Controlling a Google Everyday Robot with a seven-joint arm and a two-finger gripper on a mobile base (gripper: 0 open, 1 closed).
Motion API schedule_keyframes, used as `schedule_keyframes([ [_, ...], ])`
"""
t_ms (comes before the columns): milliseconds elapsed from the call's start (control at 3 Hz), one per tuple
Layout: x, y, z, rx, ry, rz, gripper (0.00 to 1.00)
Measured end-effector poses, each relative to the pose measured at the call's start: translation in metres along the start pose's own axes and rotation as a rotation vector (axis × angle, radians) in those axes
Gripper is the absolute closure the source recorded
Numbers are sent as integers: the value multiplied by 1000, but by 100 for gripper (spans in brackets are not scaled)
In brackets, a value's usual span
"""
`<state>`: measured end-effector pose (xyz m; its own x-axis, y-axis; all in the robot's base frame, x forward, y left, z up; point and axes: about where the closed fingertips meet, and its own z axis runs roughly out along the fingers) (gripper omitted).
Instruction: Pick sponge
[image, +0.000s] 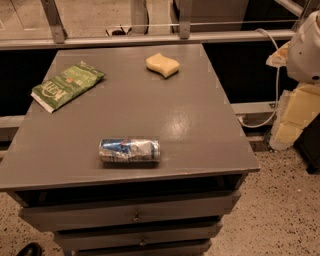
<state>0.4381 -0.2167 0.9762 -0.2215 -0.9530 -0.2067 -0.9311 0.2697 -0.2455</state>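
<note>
The sponge is a small pale yellow block with wavy sides. It lies flat on the grey table top, near the far edge and a little right of the middle. My gripper is at the right edge of the view, off the table's right side and well away from the sponge, below the white arm housing. It holds nothing that I can see.
A crushed blue and silver can lies on its side near the table's front edge. A green snack bag lies at the far left. Drawers sit under the top. A rail runs behind the table.
</note>
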Motion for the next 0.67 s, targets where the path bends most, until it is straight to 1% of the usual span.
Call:
schedule_keyframes([
  [333, -1, -3, 2, 4, -7, 4, 0],
  [667, -6, -29, 20, 32, -59, 33, 0],
])
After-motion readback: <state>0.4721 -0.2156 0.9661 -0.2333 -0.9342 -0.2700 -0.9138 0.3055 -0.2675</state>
